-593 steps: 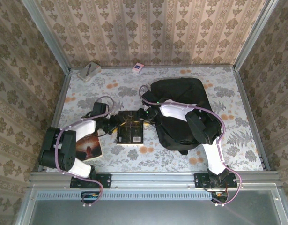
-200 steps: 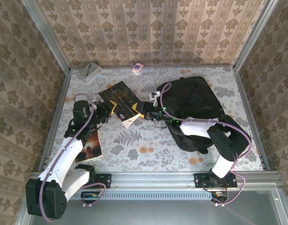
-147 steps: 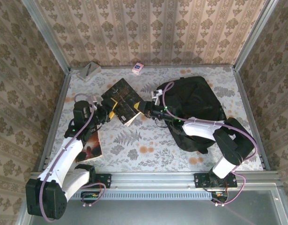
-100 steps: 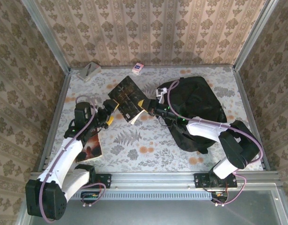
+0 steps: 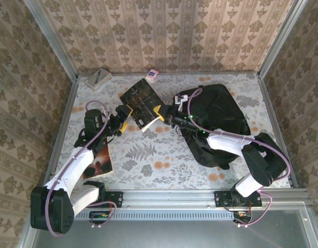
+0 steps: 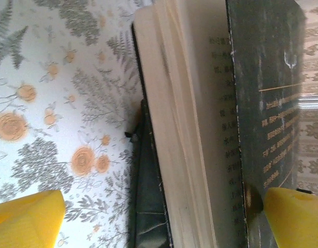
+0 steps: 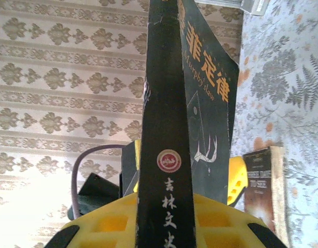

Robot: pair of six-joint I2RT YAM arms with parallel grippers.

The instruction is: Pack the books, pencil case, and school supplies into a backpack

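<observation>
One black gold-lettered paperback (image 5: 140, 101), upper centre, clamped at its spine in right gripper (image 5: 161, 112); left gripper (image 5: 122, 119) spread wide astride the page edge.

The left arm (image 5: 78, 161) and the right arm (image 5: 224, 145) are built alike, with glossy white shells between chunky black joint housings. A lilac cable (image 5: 273, 150) loops along each. Black base plates (image 5: 108, 197) are bolted at six o'clock. The fingers (image 6: 28, 217) are bright yellow, and the right ones have moulded square recesses.
</observation>
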